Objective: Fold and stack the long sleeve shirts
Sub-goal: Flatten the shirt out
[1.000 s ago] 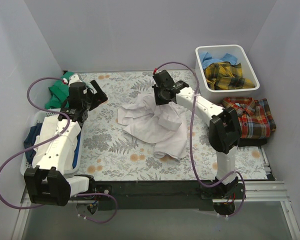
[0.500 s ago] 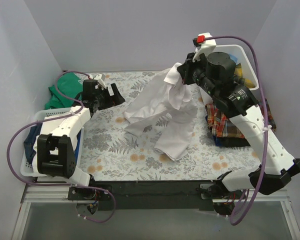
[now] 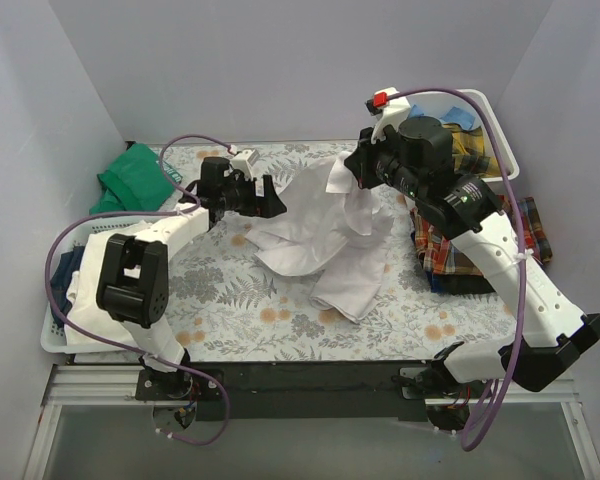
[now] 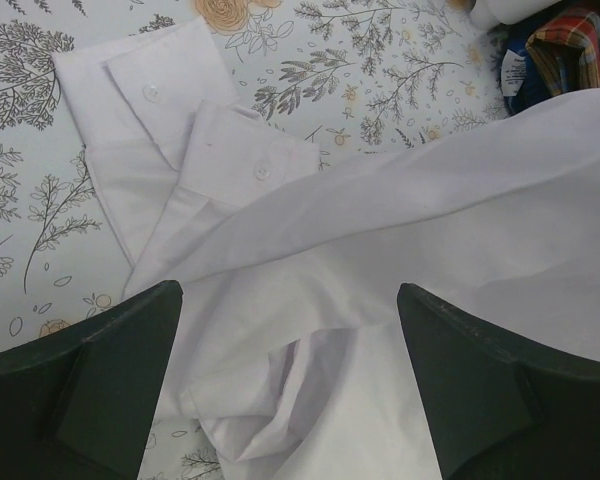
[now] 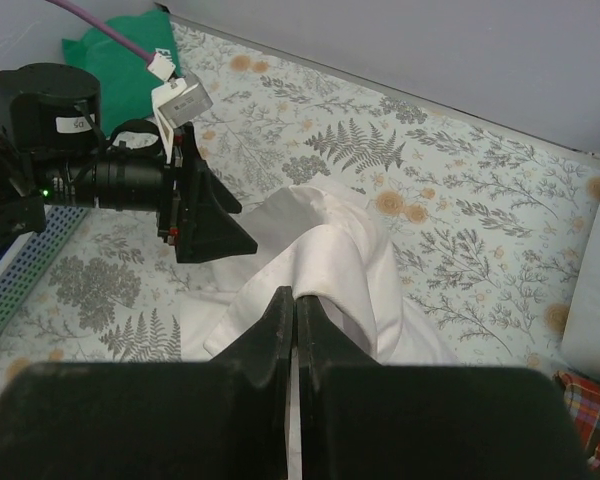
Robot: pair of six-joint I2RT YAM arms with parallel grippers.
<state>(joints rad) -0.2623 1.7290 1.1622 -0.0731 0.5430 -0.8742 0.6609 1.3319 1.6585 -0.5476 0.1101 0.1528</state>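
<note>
The large white shirt [image 3: 325, 235] lies crumpled in the middle of the floral cover, one part pulled up. My right gripper [image 3: 352, 165] is shut on a fold of it [image 5: 320, 265] and holds that part above the table. My left gripper [image 3: 270, 200] is open at the shirt's left edge; its dark fingers [image 4: 100, 380] straddle white cloth [image 4: 310, 300] without touching it. The red-orange-navy plaid shirt [image 3: 525, 235] lies folded at the right, partly behind my right arm. The yellow-dark plaid shirt [image 3: 475, 150] and the light blue shirt [image 3: 465, 118] lie in the white bin.
A white bin [image 3: 500, 135] stands at the back right. A green cloth [image 3: 130, 175] lies at the back left. A white basket [image 3: 70, 300] with dark and white cloth stands at the left edge. Grey walls close in three sides.
My left gripper has reached rightward to the white shirt's left edge. My right gripper has lifted a fold of the shirt off the table and now holds it a little right of before.
</note>
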